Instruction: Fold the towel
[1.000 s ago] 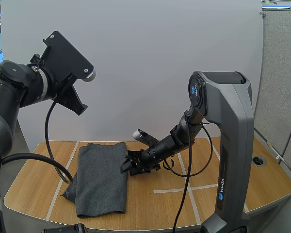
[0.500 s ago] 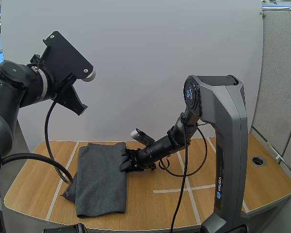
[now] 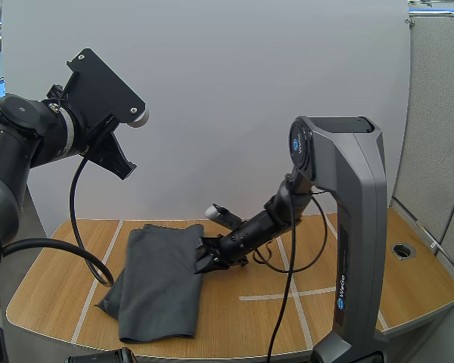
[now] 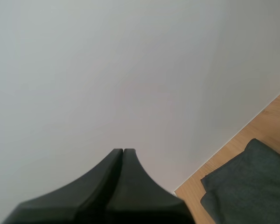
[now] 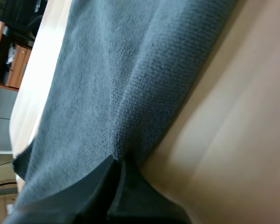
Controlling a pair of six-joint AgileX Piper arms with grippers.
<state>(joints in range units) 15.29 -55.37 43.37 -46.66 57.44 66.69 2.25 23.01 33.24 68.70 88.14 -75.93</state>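
High view has the towel (image 3: 157, 280) lying as a long dark strip on the left half of the desk (image 3: 363, 280). It runs from near the far edge toward the near edge and is a bit rumpled at its near left corner. The right tool (image 3: 203, 259) is down low at the towel's right edge, closer to the far end. In the right wrist view it's closed with a pucker of cloth caught at the tips, so I'd call it clamped on that edge. The left tool (image 4: 123, 150) hangs high over the desk's left side, pressed together on nothing.

My read: this is the part where the folded towel is dragged right, toward the desk's middle. To do it well, I'd make sure the pinch has every layer at that edge, not just the top one. Stay low, then pull toward the right along the table so the rest slides with it. Keep it flat before letting go. A thin pinch like that could slip, so go slow.
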